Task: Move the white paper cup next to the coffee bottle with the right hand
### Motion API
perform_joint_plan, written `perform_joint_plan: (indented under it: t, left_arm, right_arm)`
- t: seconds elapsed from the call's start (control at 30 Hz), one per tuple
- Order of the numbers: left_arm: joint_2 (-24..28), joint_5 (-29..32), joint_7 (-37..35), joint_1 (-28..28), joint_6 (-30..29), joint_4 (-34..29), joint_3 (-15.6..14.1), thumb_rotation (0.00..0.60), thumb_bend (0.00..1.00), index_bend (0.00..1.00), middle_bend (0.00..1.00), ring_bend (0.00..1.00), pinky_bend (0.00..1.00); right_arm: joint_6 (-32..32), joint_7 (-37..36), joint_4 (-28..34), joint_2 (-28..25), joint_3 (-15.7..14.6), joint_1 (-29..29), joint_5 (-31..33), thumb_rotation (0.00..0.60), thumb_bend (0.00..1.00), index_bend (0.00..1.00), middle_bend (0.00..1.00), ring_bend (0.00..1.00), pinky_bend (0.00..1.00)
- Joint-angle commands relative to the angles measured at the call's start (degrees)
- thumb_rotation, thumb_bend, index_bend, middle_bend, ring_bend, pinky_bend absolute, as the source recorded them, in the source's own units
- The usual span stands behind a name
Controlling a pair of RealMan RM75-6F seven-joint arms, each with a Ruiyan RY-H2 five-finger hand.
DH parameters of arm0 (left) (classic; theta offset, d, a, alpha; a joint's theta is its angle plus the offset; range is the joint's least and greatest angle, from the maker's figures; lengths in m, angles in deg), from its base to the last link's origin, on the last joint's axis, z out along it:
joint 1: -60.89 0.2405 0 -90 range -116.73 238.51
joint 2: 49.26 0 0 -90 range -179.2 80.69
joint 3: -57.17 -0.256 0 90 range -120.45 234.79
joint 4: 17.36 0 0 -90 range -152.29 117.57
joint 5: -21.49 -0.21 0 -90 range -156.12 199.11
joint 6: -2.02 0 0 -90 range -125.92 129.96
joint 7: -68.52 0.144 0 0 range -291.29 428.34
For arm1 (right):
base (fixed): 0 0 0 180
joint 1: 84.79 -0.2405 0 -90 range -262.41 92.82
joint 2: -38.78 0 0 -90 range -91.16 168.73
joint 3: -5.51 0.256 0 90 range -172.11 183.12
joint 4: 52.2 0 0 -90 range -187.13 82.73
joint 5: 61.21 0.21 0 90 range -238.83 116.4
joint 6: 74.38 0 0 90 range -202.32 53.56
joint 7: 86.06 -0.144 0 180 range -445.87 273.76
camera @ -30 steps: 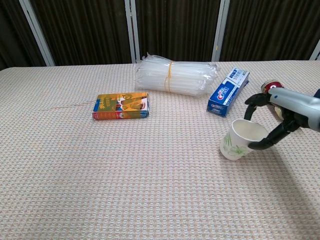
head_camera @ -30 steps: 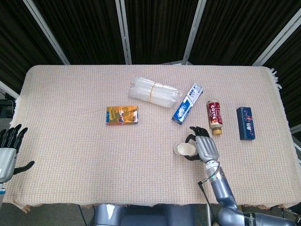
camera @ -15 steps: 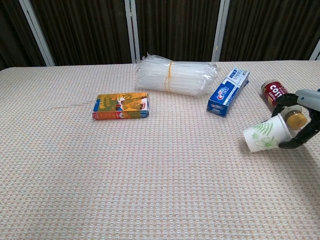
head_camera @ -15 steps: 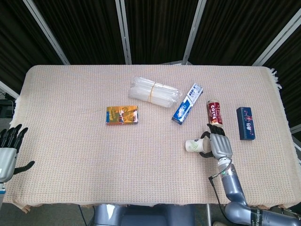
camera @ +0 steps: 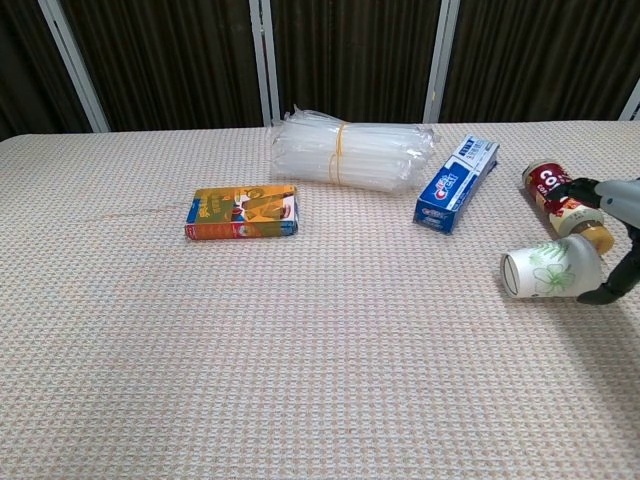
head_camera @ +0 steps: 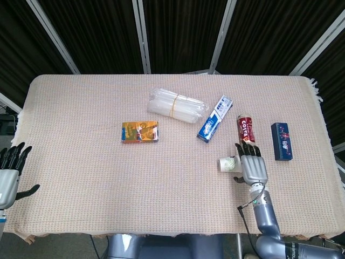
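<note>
The white paper cup [head_camera: 227, 163] [camera: 553, 272], printed with green leaves, lies on its side with its mouth facing right. It is just in front of the coffee bottle [head_camera: 246, 132] [camera: 565, 205], which also lies flat, red-labelled with a tan cap. My right hand [head_camera: 252, 164] [camera: 612, 245] is at the cup's mouth, its fingers stretched out straight and spread; the thumb curves close to the rim, and contact is unclear. My left hand [head_camera: 9, 172] hangs open off the table's left front corner, holding nothing.
A blue toothpaste box [head_camera: 214, 117] [camera: 457, 183] lies left of the bottle. A clear plastic bundle [head_camera: 176, 104] sits further back, an orange box [head_camera: 140, 132] mid-table, and a dark blue box [head_camera: 282, 141] to the right of the bottle.
The right hand carried the cup rightward toward the bottle. The cup tipped from upright onto its side, and the fingers have spread away from it.
</note>
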Motion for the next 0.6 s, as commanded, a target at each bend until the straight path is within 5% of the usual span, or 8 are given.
perform_joint_plan:
  t: [0.03, 0.6]
  left_arm:
    - [0.0, 0.0, 0.0, 0.0, 0.0, 0.0, 0.0, 0.600, 0.01, 0.00, 0.00, 0.00, 0.00]
    - [0.3, -0.2, -0.7, -0.1, 0.3, 0.1, -0.1, 0.600, 0.01, 0.00, 0.00, 0.00, 0.00]
  right_arm:
    - [-1.9, 0.8, -1.0, 2.3, -0.8, -0.1, -2.1, 0.600, 0.17, 0.22, 0.00, 0.00, 0.00]
    - [-3.2, 4.1, -10.9, 10.4, -1.8, -1.1, -6.3, 0.600, 0.18, 0.37, 0.06, 0.00, 0.00]
